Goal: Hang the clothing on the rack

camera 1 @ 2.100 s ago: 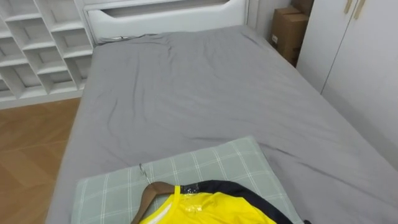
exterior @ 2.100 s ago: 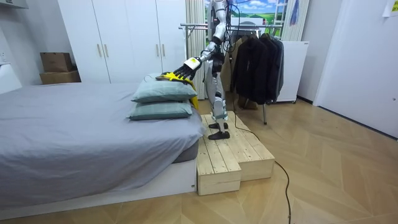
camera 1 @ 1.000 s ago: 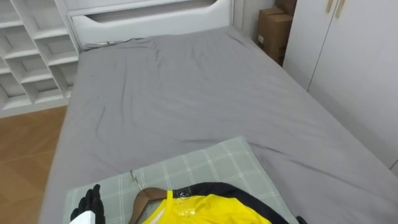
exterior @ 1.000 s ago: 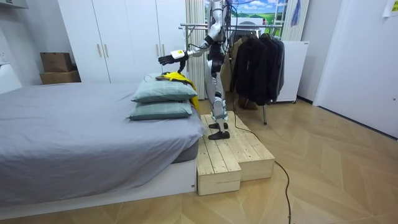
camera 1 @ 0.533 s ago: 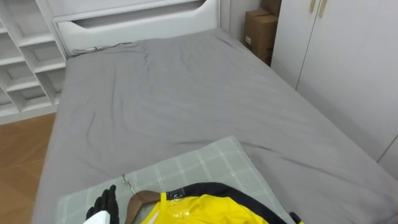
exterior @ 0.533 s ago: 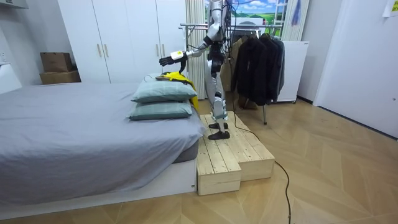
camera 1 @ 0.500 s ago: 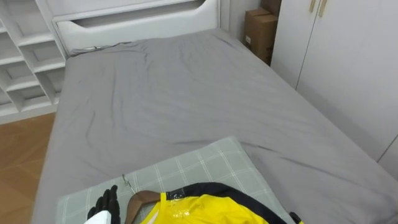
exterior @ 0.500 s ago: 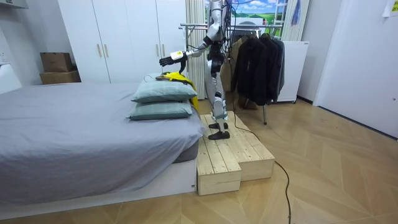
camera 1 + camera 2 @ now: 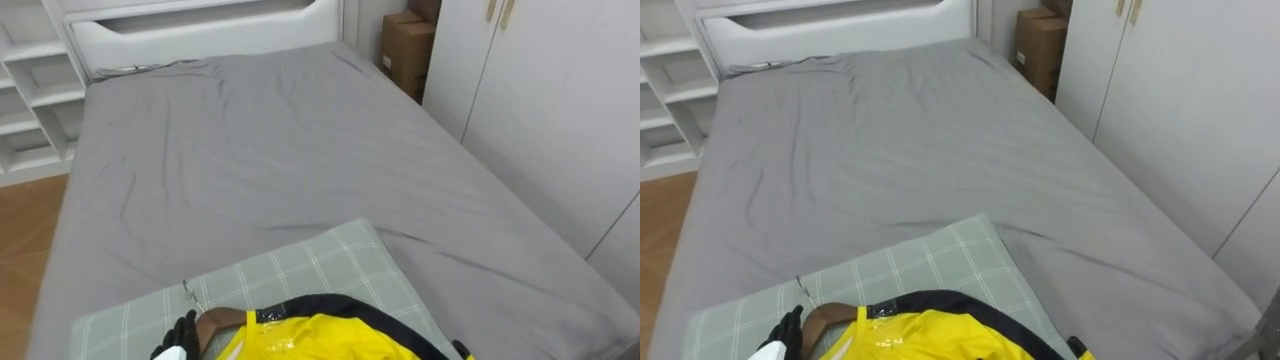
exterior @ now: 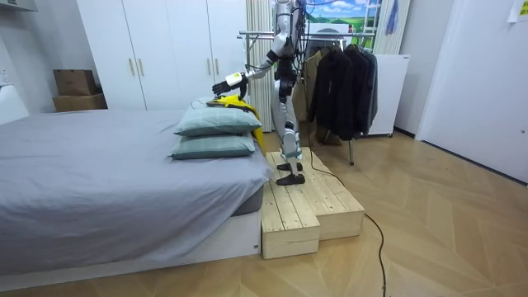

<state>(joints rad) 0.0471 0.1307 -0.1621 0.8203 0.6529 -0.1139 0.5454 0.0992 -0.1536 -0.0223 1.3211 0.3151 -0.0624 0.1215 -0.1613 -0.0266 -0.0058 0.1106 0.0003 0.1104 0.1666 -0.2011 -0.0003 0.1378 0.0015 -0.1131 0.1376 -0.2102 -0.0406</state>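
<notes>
Reaching for the hanger, I'd judge. Wide grey-sheeted bed (image 9: 250, 150) carries a soft green checked pillow (image 9: 300, 265). The slick yellow shirt with dark shoulder (image 9: 320, 340) lies on it, over a curved brown wooden hanger (image 9: 222, 320). Your left hand (image 9: 183, 332) sits straight-fingered beside it. Curl round rigid wood, not cloth.
</notes>
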